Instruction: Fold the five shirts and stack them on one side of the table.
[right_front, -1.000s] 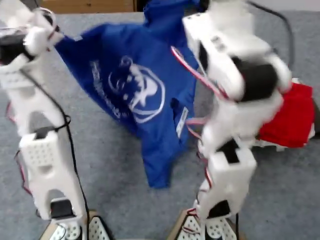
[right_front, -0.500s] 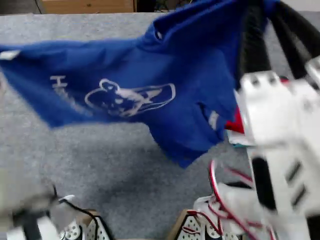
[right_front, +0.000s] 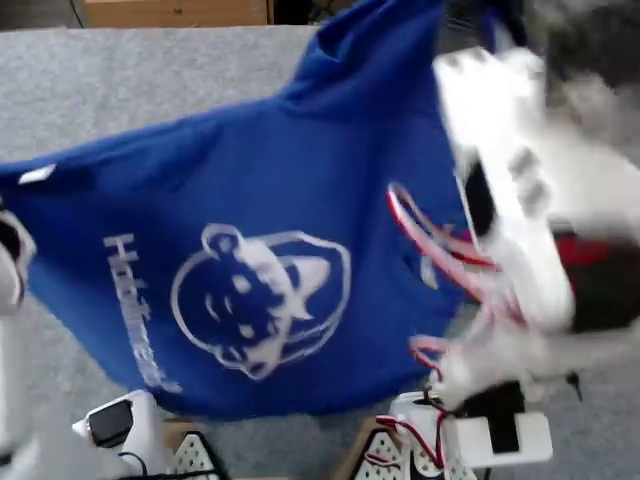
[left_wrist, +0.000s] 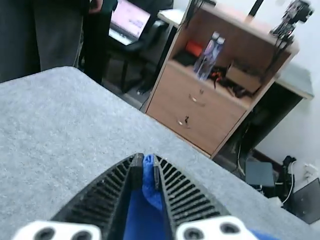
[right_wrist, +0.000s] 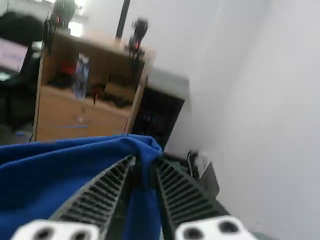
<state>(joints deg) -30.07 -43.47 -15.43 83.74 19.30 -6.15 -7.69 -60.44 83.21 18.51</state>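
High view first: the blue shirt (right_front: 300, 250) is up in the air, spread wide over the grey worktop (right_front: 150, 80), printed front facing the camera. It hangs between 2 arms. One is at the far edge by a corner of the cloth, and the other crosses in front of the opposite side. A strip of red cloth (right_front: 585, 248) peeks out behind that second arm, too hidden to say more.

Over to the left wrist view: the left gripper (left_wrist: 144, 167) has its jaws pressed nearly together on a thin pinch of blue fabric. The worktop lies beyond and below it, with a wooden cabinet (left_wrist: 215, 100) further back.

Right wrist view now: the right gripper (right_wrist: 142, 164) has its jaws closed on a bunched fold of the same shirt, the rest draping away beside them.

My read on handling is that this shirt is light, soft and completely limp. It should sag in the middle and swing with any quick move, and it won't hold a shape by itself. The best holds look like 2 matching points along one edge, well apart, so the cloth hangs flat. The left pinch looks slim, so a tug could slide it free.
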